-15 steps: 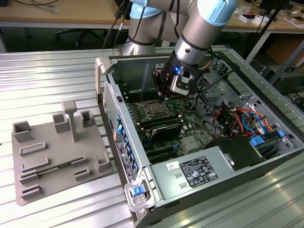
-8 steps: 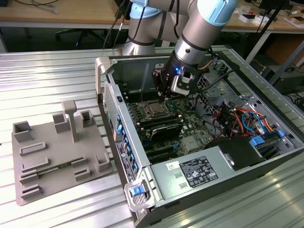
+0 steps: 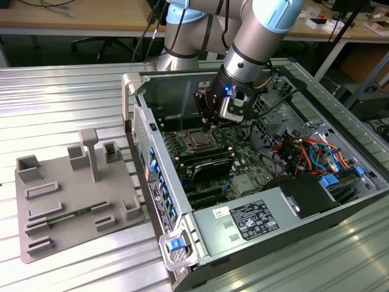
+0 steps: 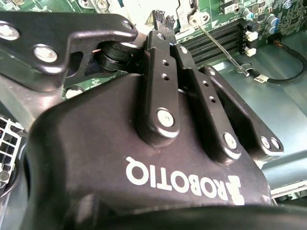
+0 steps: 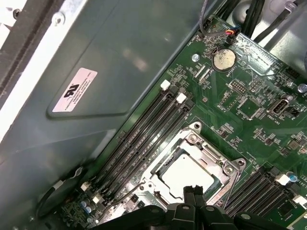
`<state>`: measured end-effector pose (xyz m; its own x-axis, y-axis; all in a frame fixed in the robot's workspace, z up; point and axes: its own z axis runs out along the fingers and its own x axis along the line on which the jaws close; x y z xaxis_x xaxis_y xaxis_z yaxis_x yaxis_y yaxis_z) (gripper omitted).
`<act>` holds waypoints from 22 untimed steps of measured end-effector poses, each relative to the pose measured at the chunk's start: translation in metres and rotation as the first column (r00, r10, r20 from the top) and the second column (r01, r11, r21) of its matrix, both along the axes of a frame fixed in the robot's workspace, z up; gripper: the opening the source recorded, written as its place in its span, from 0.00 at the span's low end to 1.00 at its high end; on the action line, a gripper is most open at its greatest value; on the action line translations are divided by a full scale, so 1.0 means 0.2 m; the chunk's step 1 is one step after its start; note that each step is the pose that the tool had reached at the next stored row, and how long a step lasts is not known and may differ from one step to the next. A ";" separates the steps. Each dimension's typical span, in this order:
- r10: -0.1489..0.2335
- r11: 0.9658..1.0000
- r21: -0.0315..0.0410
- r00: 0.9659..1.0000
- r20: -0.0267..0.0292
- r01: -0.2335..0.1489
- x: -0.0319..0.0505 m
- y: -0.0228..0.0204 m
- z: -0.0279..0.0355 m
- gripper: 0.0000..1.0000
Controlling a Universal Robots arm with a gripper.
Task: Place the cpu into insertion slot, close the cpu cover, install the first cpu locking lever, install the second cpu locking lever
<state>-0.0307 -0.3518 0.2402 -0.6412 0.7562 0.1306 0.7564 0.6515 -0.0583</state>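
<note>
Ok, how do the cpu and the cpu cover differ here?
The cpu is a solid square with a plain pale top; the cpu cover is an open frame with a cut-out centre. The cpu sits inside that cut-out; the cpu cover rings it. Both are silvery, square and lie flat.

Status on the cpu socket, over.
Tool shut, low over the insertion slot's edge. Cpu seated in it, cpu cover looks down over it. One thin lever rod lies out toward the memory slots.
</note>
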 end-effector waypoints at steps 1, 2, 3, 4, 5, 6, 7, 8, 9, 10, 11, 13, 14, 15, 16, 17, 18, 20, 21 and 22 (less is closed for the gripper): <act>0.003 1.000 0.000 1.000 0.000 -0.003 0.000 0.000 0.000 0.11; 0.005 1.000 0.000 1.000 0.000 -0.005 0.000 0.000 0.000 0.11; 0.007 1.000 0.000 1.000 0.000 -0.007 0.000 0.000 0.000 0.11; 0.009 1.000 0.000 1.000 0.000 -0.009 0.000 0.000 0.000 0.11; 0.015 1.000 0.000 1.000 0.000 -0.015 0.000 0.000 0.000 0.11; 0.018 1.000 0.000 1.000 0.000 -0.018 0.000 0.000 0.000 0.11; 0.020 1.000 0.000 1.000 0.000 -0.020 0.000 0.000 0.000 0.11; 0.023 1.000 0.000 1.000 0.000 -0.023 0.000 0.000 0.000 0.11; 0.025 1.000 0.000 1.000 0.000 -0.025 0.000 0.000 0.000 0.11; 0.029 1.000 0.000 1.000 0.000 -0.029 0.000 0.000 0.000 0.11; 0.032 1.000 0.000 1.000 0.000 -0.032 0.000 0.000 0.000 0.11; 0.037 0.999 0.000 0.999 0.000 -0.037 0.000 0.000 0.000 0.11; 0.040 0.999 0.000 0.999 0.000 -0.040 0.000 0.000 0.000 0.11; 0.045 0.999 0.000 0.999 0.000 -0.045 0.000 0.000 0.000 0.11; 0.048 0.999 0.000 0.999 0.000 -0.048 0.000 0.000 0.000 0.11; 0.049 0.999 0.000 0.999 0.000 -0.049 0.000 0.000 0.000 0.11; 0.053 0.999 0.000 0.999 0.000 -0.053 0.000 0.000 0.000 0.11; 0.057 0.998 0.000 0.998 0.000 -0.057 0.000 0.000 0.000 0.11; 0.061 0.998 0.000 0.998 0.000 -0.061 0.000 0.000 0.000 0.11; 0.063 0.998 0.000 0.998 0.000 -0.063 0.000 0.000 0.000 0.11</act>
<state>-0.0307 -0.3518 0.2402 -0.6876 0.7143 0.1306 0.7139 0.6978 -0.0583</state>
